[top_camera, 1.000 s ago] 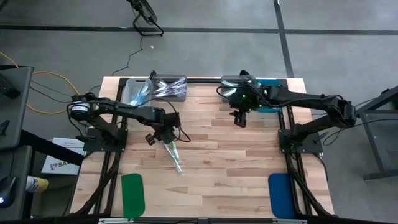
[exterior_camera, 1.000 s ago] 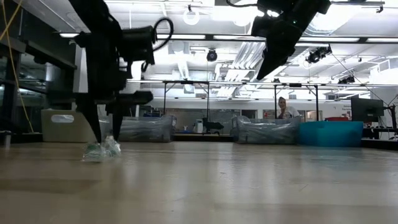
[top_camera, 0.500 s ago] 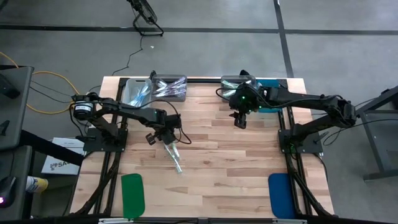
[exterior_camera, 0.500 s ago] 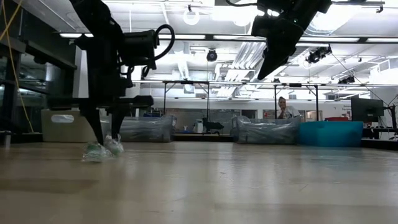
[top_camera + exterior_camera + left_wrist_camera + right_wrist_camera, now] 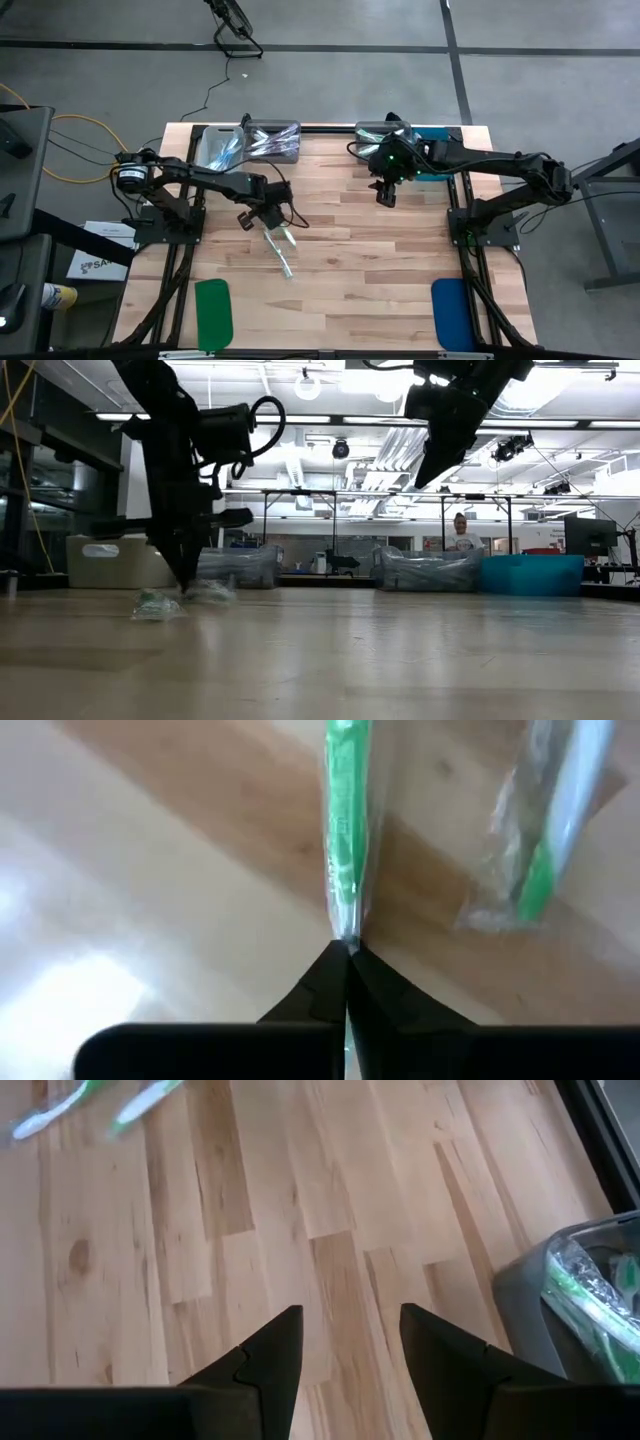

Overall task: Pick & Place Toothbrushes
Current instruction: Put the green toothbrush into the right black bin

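The left gripper point(image 5: 347, 952), jaws pressed together, pinches only the wrapper end of 1 green toothbrush point(image 5: 346, 830) on the table point(image 5: 400, 250), beside a 2nd toothbrush point(image 5: 548, 830); that thin hold could slip when lifted. The right gripper point(image 5: 350, 1342) hangs spread near the gray bin point(image 5: 560, 1290).

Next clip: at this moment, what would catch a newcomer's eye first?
The left tool stands out first: it is down at the table left of centre, shut on the tip of a green wrapped toothbrush, with a second wrapped toothbrush lying loose beside it. The right tool hangs open above the far part of the table, near a grey bin of toothbrushes.
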{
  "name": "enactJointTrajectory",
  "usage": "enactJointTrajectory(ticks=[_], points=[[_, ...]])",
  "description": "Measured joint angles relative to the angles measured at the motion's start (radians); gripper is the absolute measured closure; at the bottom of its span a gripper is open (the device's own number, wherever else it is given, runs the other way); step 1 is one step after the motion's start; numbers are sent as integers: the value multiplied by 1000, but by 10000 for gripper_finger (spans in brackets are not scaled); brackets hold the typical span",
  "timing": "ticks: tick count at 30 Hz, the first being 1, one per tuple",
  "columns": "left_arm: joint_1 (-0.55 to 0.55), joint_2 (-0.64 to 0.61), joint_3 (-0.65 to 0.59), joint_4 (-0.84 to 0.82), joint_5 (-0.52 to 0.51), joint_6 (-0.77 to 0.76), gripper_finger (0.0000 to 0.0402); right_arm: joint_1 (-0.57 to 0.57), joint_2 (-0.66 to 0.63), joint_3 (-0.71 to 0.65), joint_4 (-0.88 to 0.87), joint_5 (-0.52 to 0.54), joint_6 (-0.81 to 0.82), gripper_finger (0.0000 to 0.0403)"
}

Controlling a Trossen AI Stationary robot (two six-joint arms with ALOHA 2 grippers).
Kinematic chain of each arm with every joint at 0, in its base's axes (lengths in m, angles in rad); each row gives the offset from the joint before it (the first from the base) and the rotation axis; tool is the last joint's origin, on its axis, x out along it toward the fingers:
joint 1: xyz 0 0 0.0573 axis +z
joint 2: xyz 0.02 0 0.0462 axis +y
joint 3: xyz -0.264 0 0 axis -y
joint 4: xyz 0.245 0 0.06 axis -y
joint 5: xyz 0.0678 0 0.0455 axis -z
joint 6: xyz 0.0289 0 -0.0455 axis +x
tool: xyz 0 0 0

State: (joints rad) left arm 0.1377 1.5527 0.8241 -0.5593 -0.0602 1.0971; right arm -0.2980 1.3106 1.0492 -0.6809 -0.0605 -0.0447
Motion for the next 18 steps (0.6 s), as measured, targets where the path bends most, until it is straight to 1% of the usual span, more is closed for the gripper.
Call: enactJointTrajectory(ticks=[3,6,10,12,15,18], points=[[1,-38,-3,9,-21,-2,401,20,0,0,15,1,-1,241],[1,-82,-2,44,-23,-2,401,46,0,-22,91,1,-3,241],[1,-126,-2,145,-20,-4,401,92,0,-114,289,11,-21,241],[1,-135,-1,215,-18,-6,401,120,0,-179,420,29,-31,241],[1,-139,-1,309,-16,-6,401,166,0,-273,618,85,-51,241],[1,-139,-1,402,-13,-6,401,211,0,-341,761,159,-97,245]])
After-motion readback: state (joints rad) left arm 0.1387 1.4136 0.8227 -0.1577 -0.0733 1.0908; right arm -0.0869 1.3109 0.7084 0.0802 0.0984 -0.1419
